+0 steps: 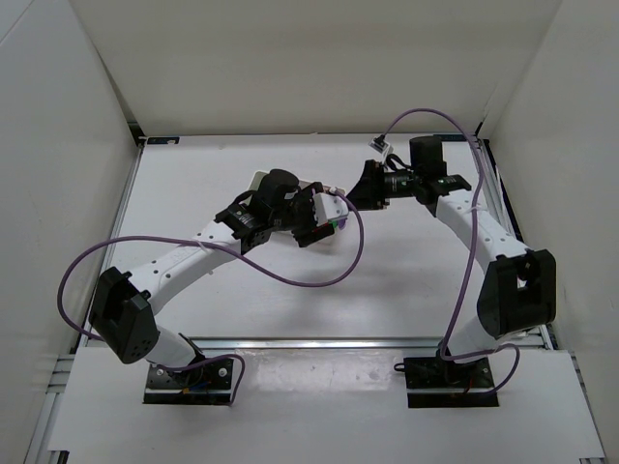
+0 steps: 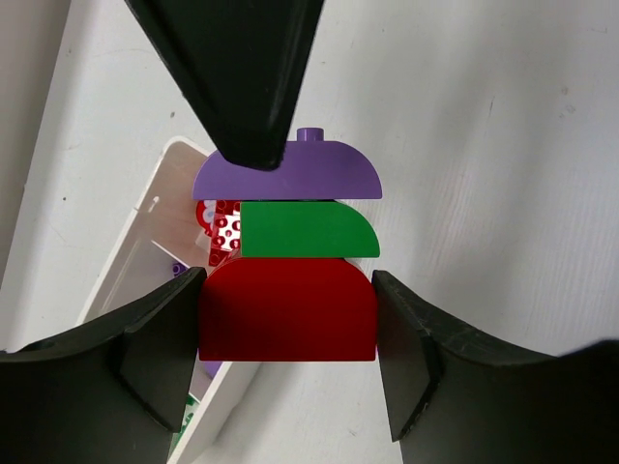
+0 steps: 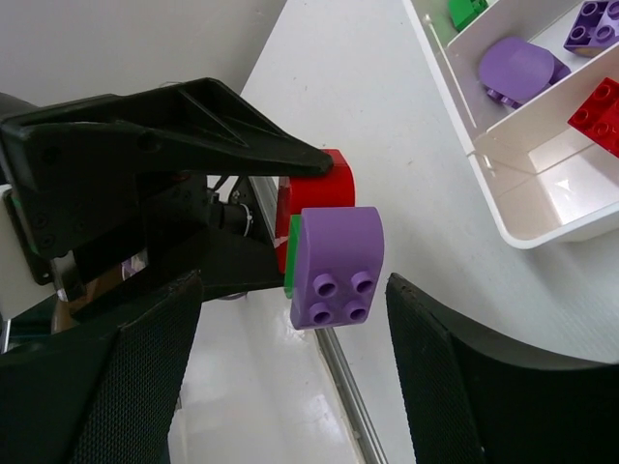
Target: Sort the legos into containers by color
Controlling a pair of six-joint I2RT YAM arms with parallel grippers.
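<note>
My left gripper is shut on a red brick, the base of a stack with a green brick and a purple brick on it. It holds the stack in the air beside the white tray. My right gripper is open, with its jaws on either side of the purple brick and a gap on both sides. The tray holds a green brick, purple bricks and a red brick in separate compartments.
In the top view the two grippers meet at mid-table, the left and the right. The tray lies mostly under the left arm. A purple cable loops over the table. White walls enclose the workspace.
</note>
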